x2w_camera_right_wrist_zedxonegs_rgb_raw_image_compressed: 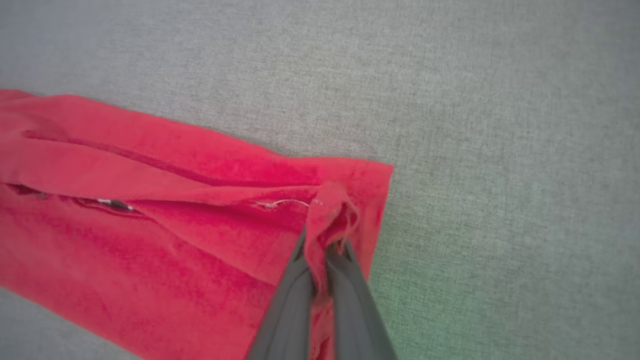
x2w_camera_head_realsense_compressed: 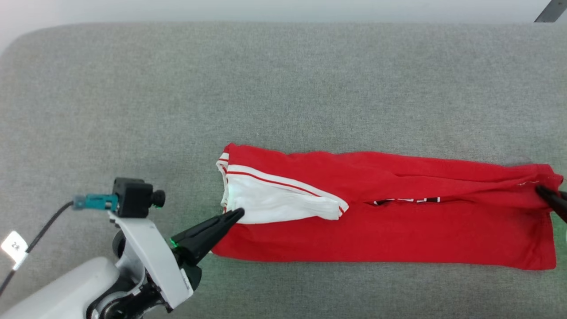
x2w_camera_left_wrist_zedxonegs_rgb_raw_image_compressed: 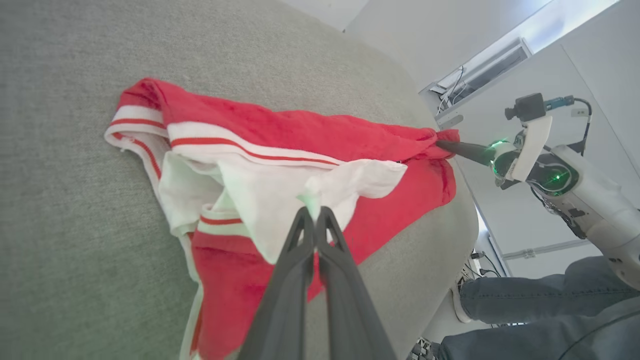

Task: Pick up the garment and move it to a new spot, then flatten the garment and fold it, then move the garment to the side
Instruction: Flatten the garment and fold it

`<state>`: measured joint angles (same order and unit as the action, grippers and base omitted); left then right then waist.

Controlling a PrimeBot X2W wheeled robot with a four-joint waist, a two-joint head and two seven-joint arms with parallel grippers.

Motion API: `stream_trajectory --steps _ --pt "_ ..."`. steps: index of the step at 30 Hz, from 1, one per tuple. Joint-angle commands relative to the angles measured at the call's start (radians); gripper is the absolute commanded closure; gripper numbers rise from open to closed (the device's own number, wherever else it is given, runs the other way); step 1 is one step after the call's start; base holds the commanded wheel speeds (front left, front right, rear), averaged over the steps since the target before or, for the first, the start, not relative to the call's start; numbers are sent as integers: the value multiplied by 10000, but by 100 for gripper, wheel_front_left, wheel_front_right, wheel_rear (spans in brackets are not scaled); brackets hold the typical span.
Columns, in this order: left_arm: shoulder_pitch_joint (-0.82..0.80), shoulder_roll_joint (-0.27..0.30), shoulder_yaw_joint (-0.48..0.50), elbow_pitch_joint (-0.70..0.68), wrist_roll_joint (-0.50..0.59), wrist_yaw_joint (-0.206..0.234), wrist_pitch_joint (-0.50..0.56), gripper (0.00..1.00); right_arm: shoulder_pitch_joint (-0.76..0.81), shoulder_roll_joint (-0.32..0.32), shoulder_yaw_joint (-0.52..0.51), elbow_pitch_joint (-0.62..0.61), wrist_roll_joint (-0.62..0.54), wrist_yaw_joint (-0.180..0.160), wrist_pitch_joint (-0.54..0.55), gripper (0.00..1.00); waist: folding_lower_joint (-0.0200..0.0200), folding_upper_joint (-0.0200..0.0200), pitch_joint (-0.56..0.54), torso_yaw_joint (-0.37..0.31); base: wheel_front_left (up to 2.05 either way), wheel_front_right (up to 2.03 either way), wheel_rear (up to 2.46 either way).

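Note:
The garment (x2w_camera_head_realsense_compressed: 398, 230) lies folded into a long red band across the grey padded table (x2w_camera_head_realsense_compressed: 177, 88), with a white sleeve (x2w_camera_head_realsense_compressed: 274, 201) on top at its left end. A thin strip of black lettering (x2w_camera_head_realsense_compressed: 407, 200) peeks out of the fold. My left gripper (x2w_camera_head_realsense_compressed: 239, 212) is shut, its tips pinching the white sleeve's edge (x2w_camera_left_wrist_zedxonegs_rgb_raw_image_compressed: 320, 190). My right gripper (x2w_camera_head_realsense_compressed: 542, 191) is shut on a bunched bit of the red hem (x2w_camera_right_wrist_zedxonegs_rgb_raw_image_compressed: 330, 200) at the garment's right end. In the left wrist view the right gripper (x2w_camera_left_wrist_zedxonegs_rgb_raw_image_compressed: 442, 144) holds the far corner.
The table's rounded edge (x2w_camera_left_wrist_zedxonegs_rgb_raw_image_compressed: 450, 240) drops off just past the garment's right end. A person's legs in jeans (x2w_camera_left_wrist_zedxonegs_rgb_raw_image_compressed: 525, 300) are beside the table there. Bare grey surface stretches behind and to the left of the garment.

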<state>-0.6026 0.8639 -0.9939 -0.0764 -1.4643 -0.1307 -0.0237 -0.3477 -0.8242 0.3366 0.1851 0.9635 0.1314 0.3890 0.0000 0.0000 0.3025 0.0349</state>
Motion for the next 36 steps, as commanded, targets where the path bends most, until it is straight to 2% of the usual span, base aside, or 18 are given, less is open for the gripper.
stream_trajectory --steps 1,6,15,16,17,18,19,20,21,22,23,25,31,36 --pt "188 -166 -14 214 -172 13 -169 100 219 196 -126 81 -131 -16 -130 100 0 0 159 -8 0 0 0" --pt "265 -515 -276 877 -91 13 -341 100 440 643 -179 221 -315 -14 -317 100 0 0 379 -102 0 0 0" --pt "-1 -929 -656 1741 255 12 -675 100 336 1043 83 637 -611 -16 -698 100 0 0 533 -202 0 0 0" --pt "-42 -977 -666 1801 290 12 -770 100 245 1074 65 676 -656 -16 -840 96 0 0 520 -202 0 0 0" --pt "-82 -1001 -697 1883 381 12 -870 100 158 1077 29 711 -752 -16 -1005 76 0 0 491 -196 0 0 0" --pt "-102 -1031 -734 1942 442 12 -979 93 121 1081 -2 738 -810 -16 -1139 56 0 0 453 -189 0 0 0" --pt "-111 -1071 -758 1992 500 12 -1108 70 108 1092 -9 739 -832 -16 -1259 25 0 0 403 -178 0 0 0" --pt "-124 -1094 -780 2004 555 12 -1240 58 85 1109 -28 748 -827 -16 -1360 0 0 0 346 -166 0 0 0" --pt "-128 -1106 -797 1983 636 12 -1402 46 79 1107 -73 756 -768 -16 -1428 0 0 0 274 -145 0 0 0" --pt "-92 -1115 -789 1953 638 12 -1574 23 101 1094 -109 740 -672 -16 -1453 0 0 0 199 -120 0 0 0" --pt "-36 -1106 -767 1950 660 12 -1736 11 141 1089 -142 706 -549 -16 -1476 0 0 0 130 -97 0 0 0" --pt "122 -1105 -700 1933 660 12 -2010 0 258 1033 -241 664 -309 -16 -1461 0 0 0 -22 -42 0 0 0" --pt "618 -1420 -126 2004 726 12 -2382 0 791 629 -667 718 188 -14 -1336 0 0 0 -340 414 0 0 0" --pt "1320 -2252 1191 2822 1438 12 -2409 0 1263 558 -1216 1172 634 -16 -765 0 0 0 -437 936 0 0 0"
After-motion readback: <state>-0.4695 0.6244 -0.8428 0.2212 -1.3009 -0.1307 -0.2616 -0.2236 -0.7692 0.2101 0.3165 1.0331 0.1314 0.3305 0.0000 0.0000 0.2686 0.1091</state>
